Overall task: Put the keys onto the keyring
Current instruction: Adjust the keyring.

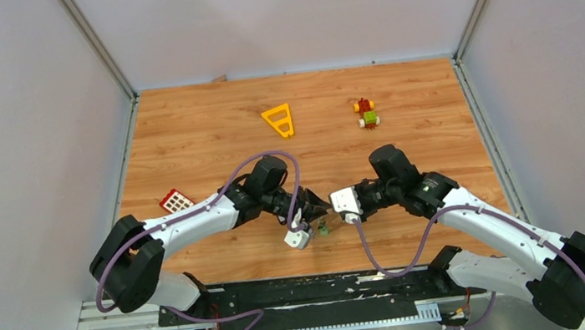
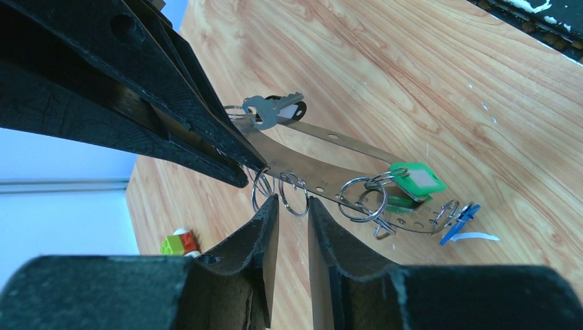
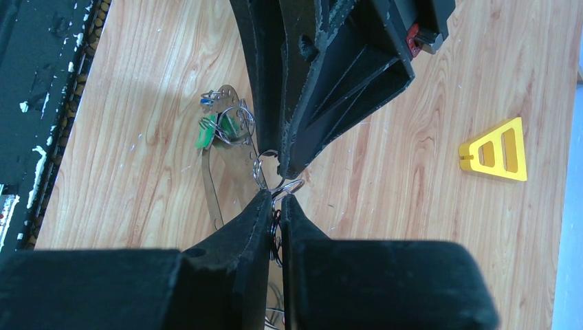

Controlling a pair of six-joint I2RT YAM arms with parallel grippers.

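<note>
Pinching one end of the keyring (image 2: 323, 177), the right gripper (image 3: 276, 199) has its jaws closed on split rings on the metal band. The left gripper (image 2: 294, 203) holds its jaws partly open around a small split ring (image 2: 294, 194) on the band. The keys (image 2: 416, 182) with green and blue tags rest at the far end, on the desk (image 2: 412, 69).

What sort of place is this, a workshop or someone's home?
Probably a robot test cell in a lab: a small wooden table boxed in by plain grey walls, two robot arms bolted at its edge.
</note>
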